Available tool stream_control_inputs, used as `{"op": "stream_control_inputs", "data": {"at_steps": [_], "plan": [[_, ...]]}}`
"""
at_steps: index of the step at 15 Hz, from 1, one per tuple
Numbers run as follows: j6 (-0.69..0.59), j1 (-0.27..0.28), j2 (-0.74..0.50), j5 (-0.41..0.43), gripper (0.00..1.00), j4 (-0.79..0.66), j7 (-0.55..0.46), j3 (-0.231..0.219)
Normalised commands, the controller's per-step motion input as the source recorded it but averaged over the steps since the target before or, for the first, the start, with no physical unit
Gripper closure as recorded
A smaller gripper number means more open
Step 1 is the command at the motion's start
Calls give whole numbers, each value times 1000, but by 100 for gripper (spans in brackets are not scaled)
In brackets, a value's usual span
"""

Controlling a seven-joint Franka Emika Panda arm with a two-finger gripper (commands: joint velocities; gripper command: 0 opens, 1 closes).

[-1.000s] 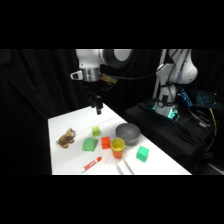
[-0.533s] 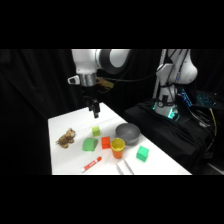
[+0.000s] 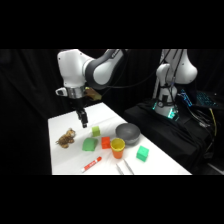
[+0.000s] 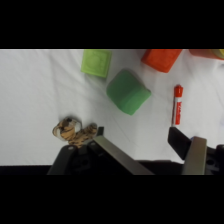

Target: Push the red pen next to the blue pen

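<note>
Claw [image 3: 83,121] open, hanging above the table [image 3: 60,155], holding nothing.
I judge the red pen [image 3: 92,164] light, stiff, likely to roll; I'd push its middle sideways.

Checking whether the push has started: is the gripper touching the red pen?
Apart. The side view shows the gripper hanging above the table's far part, while the red pen lies near the front edge, with white table between them.

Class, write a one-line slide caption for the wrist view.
Open gripper above the table, with red pen, green block and toy tiger below.
</note>
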Motion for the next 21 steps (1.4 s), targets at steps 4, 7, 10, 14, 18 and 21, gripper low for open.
{"op": "stream_control_inputs", "data": {"at_steps": [4, 7, 10, 14, 18, 21], "plan": [[74, -23, 392, -55, 0, 473, -89, 96], [98, -8, 404, -48, 0, 427, -93, 87], [96, 1, 372, -55, 0, 395, -106, 68], [72, 19, 310, -82, 0, 362, -104, 44], [61, 10, 250, -90, 0, 301, -104, 31], [71, -7, 213, -96, 0, 239, -109, 24]]}}
